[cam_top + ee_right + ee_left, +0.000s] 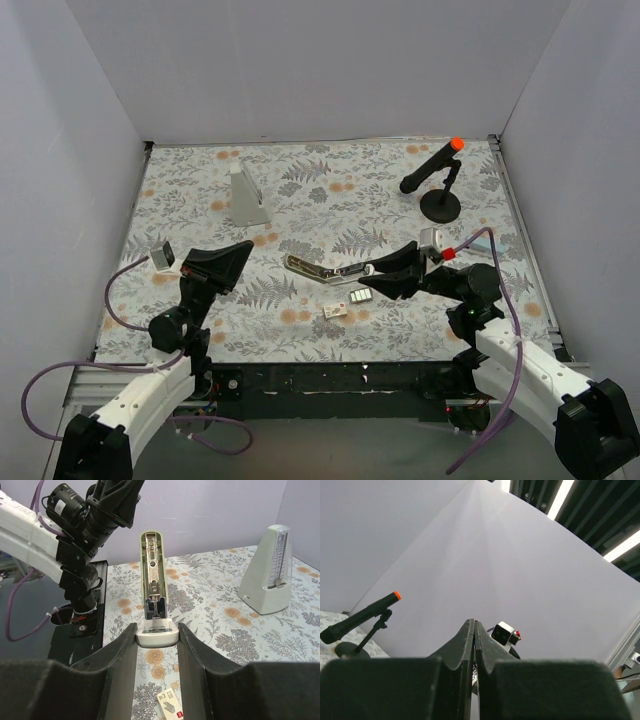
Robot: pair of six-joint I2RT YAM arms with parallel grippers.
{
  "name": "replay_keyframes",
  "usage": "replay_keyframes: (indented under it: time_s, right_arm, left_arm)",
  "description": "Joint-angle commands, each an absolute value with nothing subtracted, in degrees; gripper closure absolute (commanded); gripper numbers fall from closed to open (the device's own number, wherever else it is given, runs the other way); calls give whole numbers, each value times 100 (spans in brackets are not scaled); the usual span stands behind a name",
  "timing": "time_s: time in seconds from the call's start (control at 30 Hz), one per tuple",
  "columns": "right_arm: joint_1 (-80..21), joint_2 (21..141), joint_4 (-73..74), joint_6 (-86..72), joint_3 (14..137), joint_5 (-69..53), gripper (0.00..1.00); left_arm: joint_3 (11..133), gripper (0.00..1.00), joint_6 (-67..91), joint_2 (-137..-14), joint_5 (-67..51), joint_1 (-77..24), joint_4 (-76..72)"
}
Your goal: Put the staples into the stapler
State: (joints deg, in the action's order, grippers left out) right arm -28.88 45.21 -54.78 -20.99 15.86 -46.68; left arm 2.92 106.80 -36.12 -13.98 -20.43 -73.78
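Note:
The stapler (322, 268) is held opened out flat above the floral table, its metal channel facing up. In the right wrist view the stapler (154, 585) stretches away from me, and my right gripper (157, 631) is shut on its white near end, one finger against each side. The staples lie just in front of it: a whitish packet (335, 311) and a small tray with silvery-green strips (360, 296). The packet (170, 706) shows low between the right fingers. My left gripper (243, 250) hangs raised at the left, shut and empty; in its wrist view the left gripper (474, 624) points up at the wall.
A grey-white metronome (246, 195) stands at the back left, seen as metronome (267, 572) from the right wrist. A black microphone with an orange tip on a stand (437, 178) is at the back right. White walls enclose three sides of the table.

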Motion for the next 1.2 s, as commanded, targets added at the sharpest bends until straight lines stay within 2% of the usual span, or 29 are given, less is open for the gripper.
replay_keyframes:
  time_s: [0.0, 0.07, 0.13, 0.17, 0.23, 0.27, 0.4, 0.6, 0.77, 0.97, 1.17]
  right_arm:
    - [-2874, 4579, -5619, -1857, 1932, -4729, 99]
    - [-2874, 4588, -5092, -1627, 2065, -4711, 99]
    - [-2874, 4579, -4792, -1338, 2223, -4702, 99]
    - [-2874, 4579, -4599, -1232, 2293, -4685, 99]
    - [-2874, 4597, -4263, -1056, 2408, -4728, 99]
    - [-2874, 4614, -4237, -1037, 2417, -4798, 99]
    - [-2874, 4667, -4254, -984, 2434, -4939, 99]
    - [-2874, 4755, -4438, -1046, 2435, -5080, 99]
    - [-2883, 4825, -4596, -1116, 2426, -5194, 99]
    - [-2874, 4799, -4623, -1116, 2391, -5282, 99]
    - [-2874, 4834, -4649, -1099, 2364, -5300, 99]
  left_arm:
    - [517, 100, 10241, -3314, -1150, -2022, -6744]
    - [1079, 83, 9671, -3191, -1571, -2021, -6016]
    - [2006, 74, 8398, -3260, -2072, -2021, -4663]
    - [2317, 61, 7941, -3478, -2701, -2021, -3779]
    - [3264, 49, 6543, -3743, -3389, -2021, -2992]
    - [3626, 39, 6000, -4049, -4019, -2030, -2127]
    - [4885, 28, 4125, -4831, -5042, -2048, -232]
    - [5212, 29, 2287, -5133, -5282, -2511, 588]
    - [5484, 29, 1250, -5641, -4115, -3654, 1500]
    - [5800, 29, 792, -6117, -3894, -4087, 2178]
    - [6108, 39, 589, -6477, -3762, -4263, 2539]
